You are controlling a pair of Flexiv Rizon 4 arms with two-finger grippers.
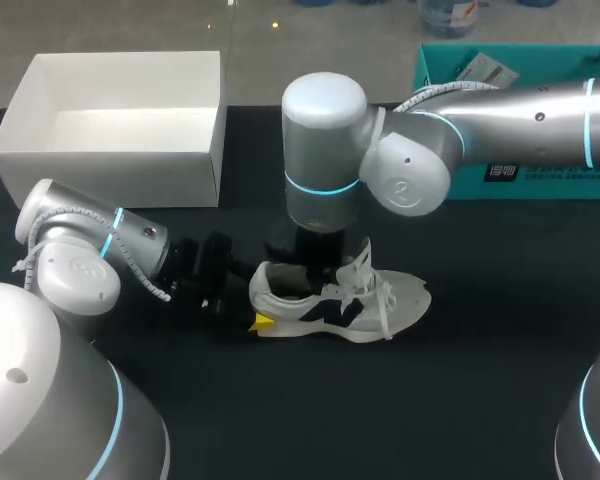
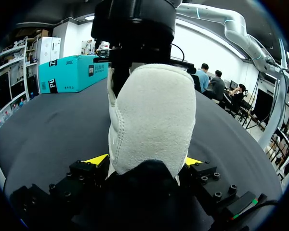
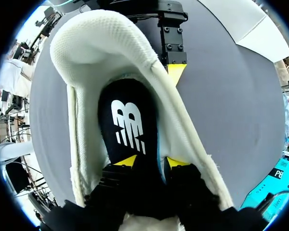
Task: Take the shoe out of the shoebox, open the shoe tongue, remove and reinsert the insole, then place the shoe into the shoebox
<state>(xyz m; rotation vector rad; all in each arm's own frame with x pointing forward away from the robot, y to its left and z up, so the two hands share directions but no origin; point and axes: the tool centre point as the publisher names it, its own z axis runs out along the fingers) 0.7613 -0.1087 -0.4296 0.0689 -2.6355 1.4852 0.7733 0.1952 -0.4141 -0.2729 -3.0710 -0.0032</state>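
Head view: one shoe is seen standing on its sole on the black counter. It is outside the white shoebox, which is open and set well apart toward the counter's far left corner.

The heel is clamped by the left gripper, with one yellow tip pressed against each side, as the left wrist view shows. This hold is judged to brace the shoe so that it cannot slide or tip while its inside is worked on.

The right gripper is positioned from above inside the shoe's opening, directly over the black insole, which is seated along the shoe's bed. Whether the insole is actually gripped cannot be told from the right wrist view. The placement is judged to serve the insole step, either lifting it out or seating it again.

The tongue is stood up and the laces are left slack, presumably so that the opening is kept wide for that reach.

By count, one shoe, one insole and one white shoebox are present. One teal box is placed at the far right. Two arms are engaged, each with one gripper, and both are at the shoe.
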